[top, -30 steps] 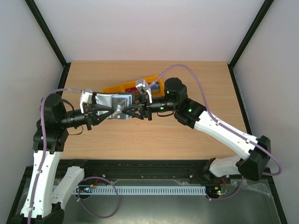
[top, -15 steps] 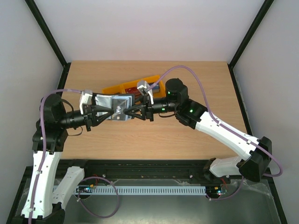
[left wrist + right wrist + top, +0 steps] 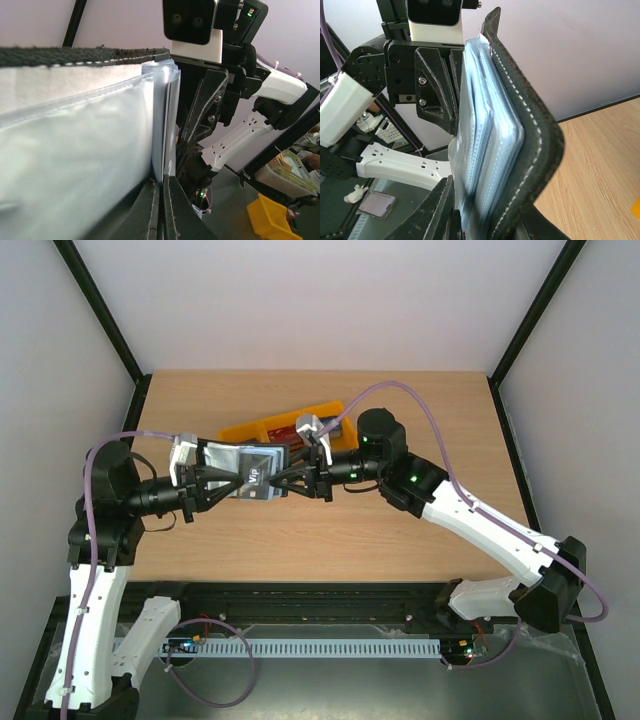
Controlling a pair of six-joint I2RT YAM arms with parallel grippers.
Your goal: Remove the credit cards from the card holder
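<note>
Two pincers meet at the open card holder (image 3: 240,462), which is lifted off the table (image 3: 400,430) between them. Left pincer (image 3: 222,483) is clamped tight on the edge of its clear pocket. Right pincer (image 3: 285,483) straddles the opposite edge, jaws narrow; whether it pinches I cannot tell.

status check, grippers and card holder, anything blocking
Left gripper shut on card holder, held off the table. Right gripper at its opposite edge, grip unclear. Yellow bin behind, not in the way.
</note>
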